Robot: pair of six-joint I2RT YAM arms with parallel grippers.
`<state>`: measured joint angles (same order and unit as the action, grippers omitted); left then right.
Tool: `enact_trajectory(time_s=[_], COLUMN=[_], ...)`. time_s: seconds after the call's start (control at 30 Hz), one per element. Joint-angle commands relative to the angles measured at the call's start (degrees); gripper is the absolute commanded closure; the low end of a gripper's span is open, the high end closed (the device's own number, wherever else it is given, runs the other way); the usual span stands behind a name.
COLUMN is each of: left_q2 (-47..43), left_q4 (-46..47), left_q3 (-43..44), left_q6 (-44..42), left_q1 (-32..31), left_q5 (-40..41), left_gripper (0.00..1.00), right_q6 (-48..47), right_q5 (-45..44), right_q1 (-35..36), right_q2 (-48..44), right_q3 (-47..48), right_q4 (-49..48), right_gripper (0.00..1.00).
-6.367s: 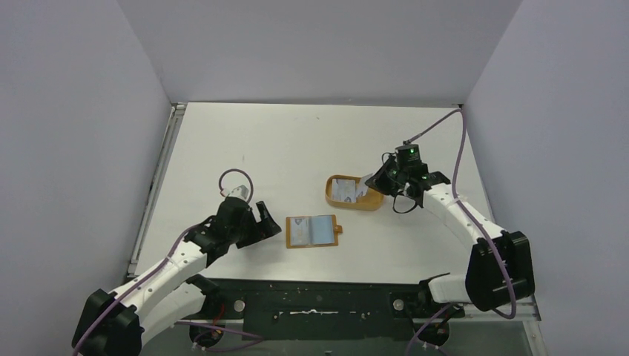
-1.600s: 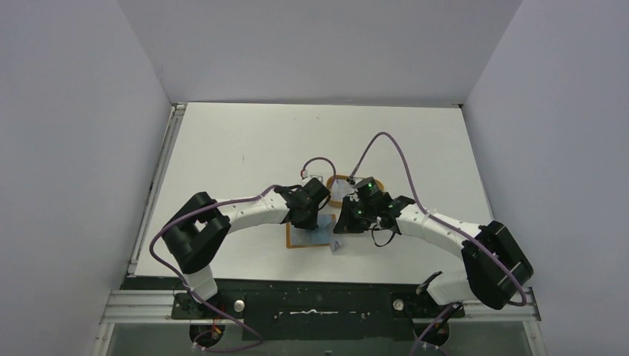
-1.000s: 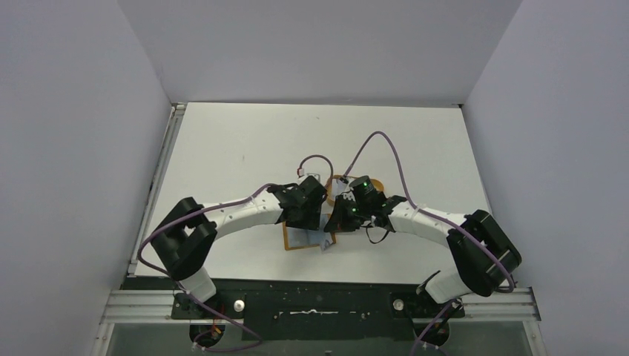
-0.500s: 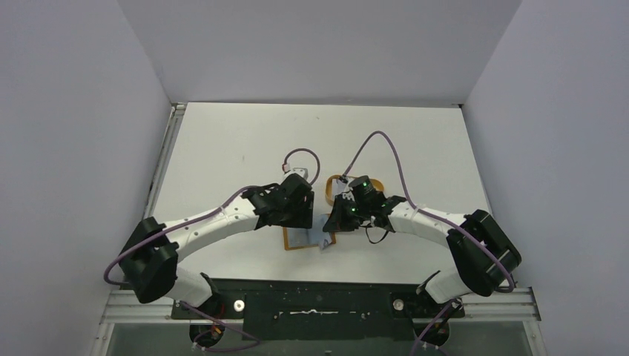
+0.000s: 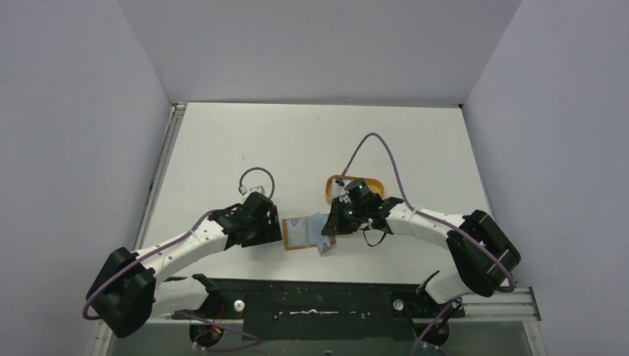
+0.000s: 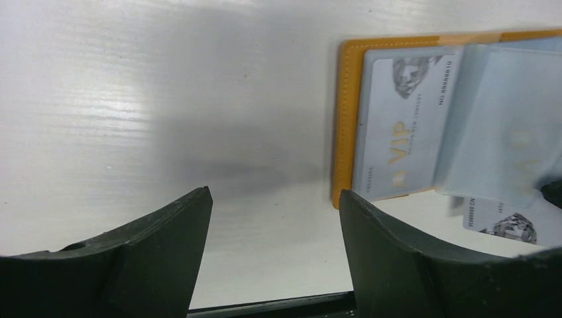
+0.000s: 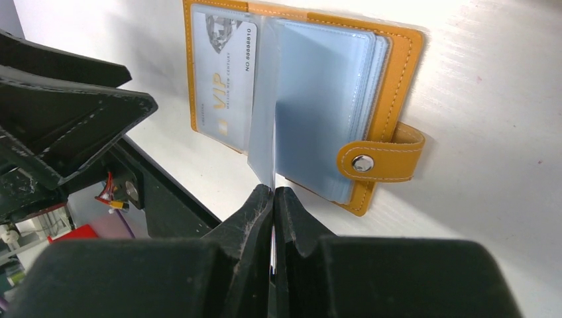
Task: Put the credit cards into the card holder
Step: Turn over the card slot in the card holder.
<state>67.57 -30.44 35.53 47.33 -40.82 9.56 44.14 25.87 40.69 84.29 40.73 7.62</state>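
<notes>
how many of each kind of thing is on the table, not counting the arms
card holder: 1
credit cards: 2 (first card in the holder's left pocket, second card sticking out of a clear sleeve)
orange tray: 1
total: 4 (the tray's inside is partly hidden, so any cards in it are not counted)

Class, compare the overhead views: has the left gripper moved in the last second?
Yes. The left gripper has drawn back to the left, farther from the orange tray and off the card holder.

card holder partly cut off at edge.
</notes>
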Motion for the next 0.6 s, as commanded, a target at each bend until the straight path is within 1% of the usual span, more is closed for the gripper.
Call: enact_trajectory(time_s=[0.0,0.27,0.57], left_q2=[-0.38,0.73,1.03], left_q4=[8.39,13.26,14.79], left_q3=[-1.75,-3.26,-2.75], left_q6=[1.36,1.78,1.81], left_q1=[1.72,3.02,3.73], left_q5=[-4.61,-8.11,-9.55], left_gripper=[0.32,0.32,0.32], right_q6=[-0.96,-1.57,-2.12], right_q5=[-2.54,-4.06,-3.98], right_q1=[1.05,3.24,4.60], right_q2=[-2.00,-1.83,0.85], right_q3=[2.81,4.86,7.81], right_q4=[-0.14,1.21,1.37], right_gripper=[1.00,1.00,1.00])
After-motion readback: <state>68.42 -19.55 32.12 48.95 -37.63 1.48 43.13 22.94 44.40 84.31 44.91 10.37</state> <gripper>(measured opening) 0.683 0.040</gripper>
